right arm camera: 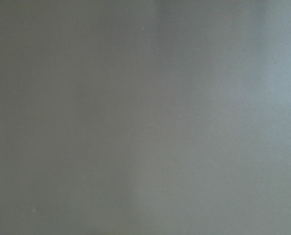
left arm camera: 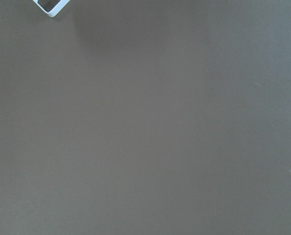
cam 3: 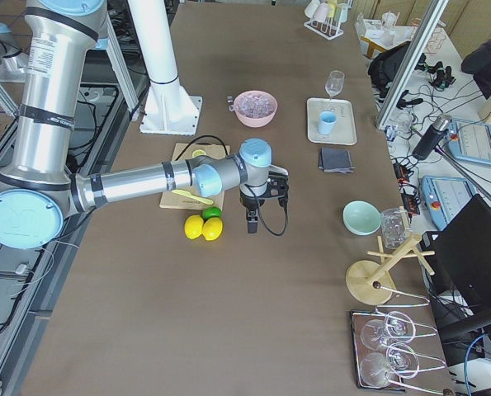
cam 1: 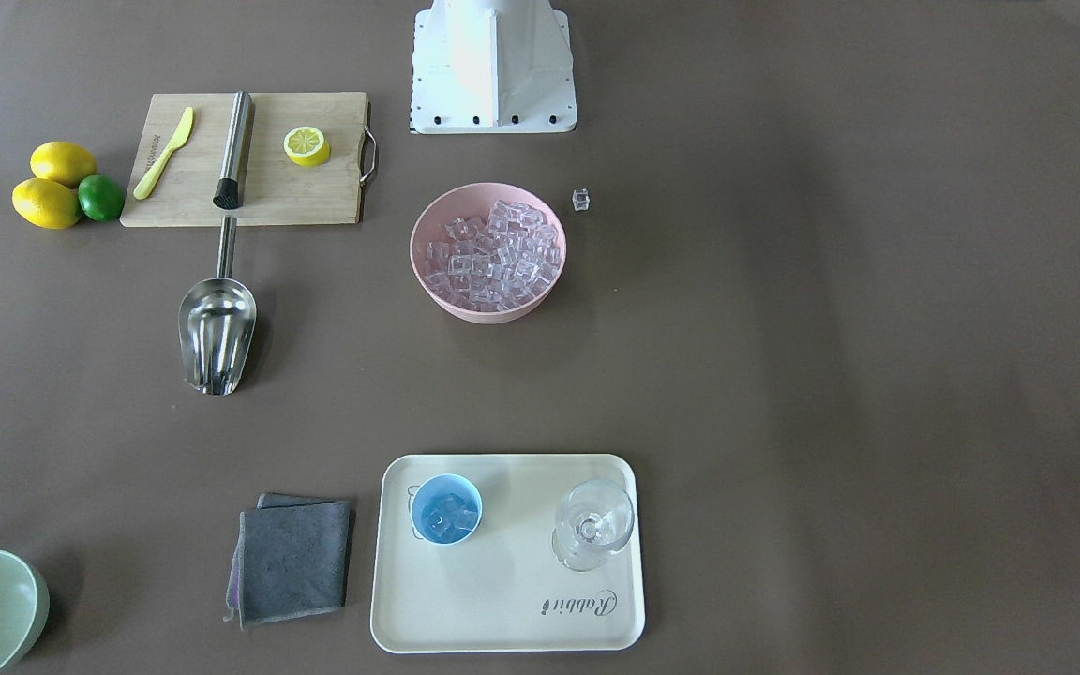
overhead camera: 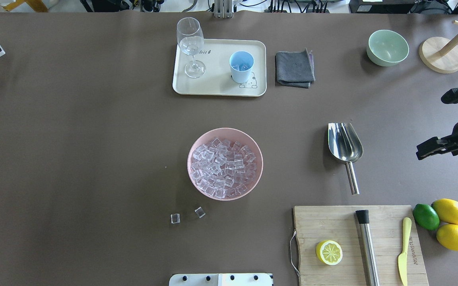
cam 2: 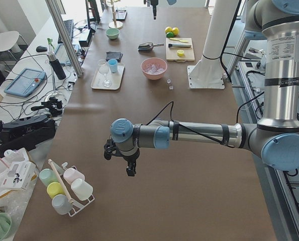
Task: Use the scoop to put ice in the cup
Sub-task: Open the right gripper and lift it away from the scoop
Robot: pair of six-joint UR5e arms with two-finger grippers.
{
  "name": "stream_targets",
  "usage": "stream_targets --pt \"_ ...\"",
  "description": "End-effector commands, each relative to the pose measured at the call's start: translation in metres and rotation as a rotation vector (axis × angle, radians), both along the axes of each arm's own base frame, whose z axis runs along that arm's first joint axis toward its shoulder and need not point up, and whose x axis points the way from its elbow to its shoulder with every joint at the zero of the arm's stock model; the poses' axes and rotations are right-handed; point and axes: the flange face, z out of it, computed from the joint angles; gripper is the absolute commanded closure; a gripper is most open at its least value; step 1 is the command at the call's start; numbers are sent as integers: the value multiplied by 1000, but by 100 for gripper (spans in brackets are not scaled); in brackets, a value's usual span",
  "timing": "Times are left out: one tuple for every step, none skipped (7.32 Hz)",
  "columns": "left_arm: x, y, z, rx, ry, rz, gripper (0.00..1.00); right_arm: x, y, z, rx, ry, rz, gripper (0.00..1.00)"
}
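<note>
Presently, the scoop [overhead camera: 345,143] is laid on the surface [overhead camera: 94,139] apart from the pink bowl [overhead camera: 189,165] of ice [overhead camera: 223,169], some ice is held in the cup [overhead camera: 241,65], and the width of the left tool [cam 2: 130,168] and the right tool [cam 3: 252,221] cannot be told.

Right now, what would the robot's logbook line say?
scoop lying unheld on table | cup on tray, some ice inside | pink bowl full of ice | left gripper and right gripper holding nothing
</note>
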Motion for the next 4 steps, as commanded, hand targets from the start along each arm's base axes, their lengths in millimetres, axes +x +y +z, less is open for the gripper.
stream_targets --pt "0 1 1 -3 0 0 2 99 2 63 -13 2 60 0" --pt "1 1 2 -4 0 2 2 127 8 79 -29 23 42 0" --pt "8 0 1 -3 0 17 2 147 14 90 -58 26 52 0" --pt "8 1 2 -4 0 17 2 154 16 105 -65 31 43 0"
